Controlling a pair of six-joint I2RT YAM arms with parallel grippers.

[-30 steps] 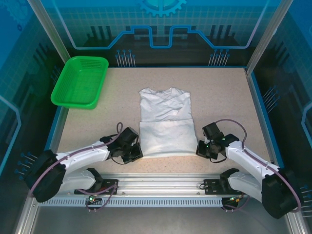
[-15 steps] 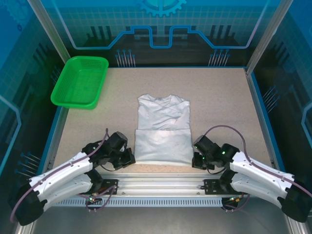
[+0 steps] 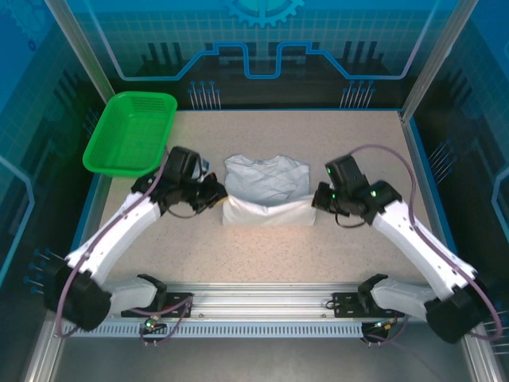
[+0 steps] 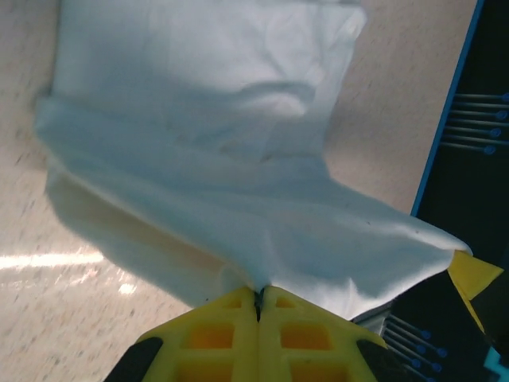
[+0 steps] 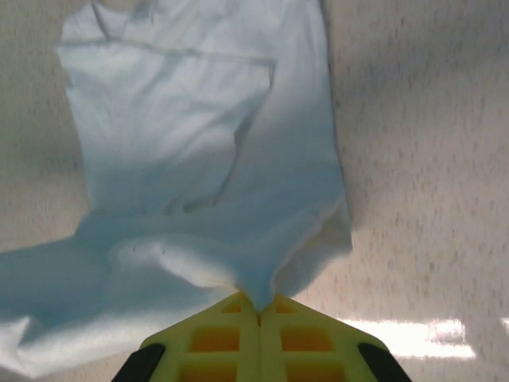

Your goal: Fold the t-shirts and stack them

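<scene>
At table centre, left gripper and right gripper pinched tight on near hem corners of t-shirt, hem raised. Collar end lies beyond both. You carry hem along long axis, toward collar.

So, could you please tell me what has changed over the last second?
The left gripper and right gripper, each shut on a near corner of the white t-shirt, have lifted that edge and carried it away from the arm bases, towards the collar, so the shirt is folding over itself. The green basket has stayed put.
</scene>
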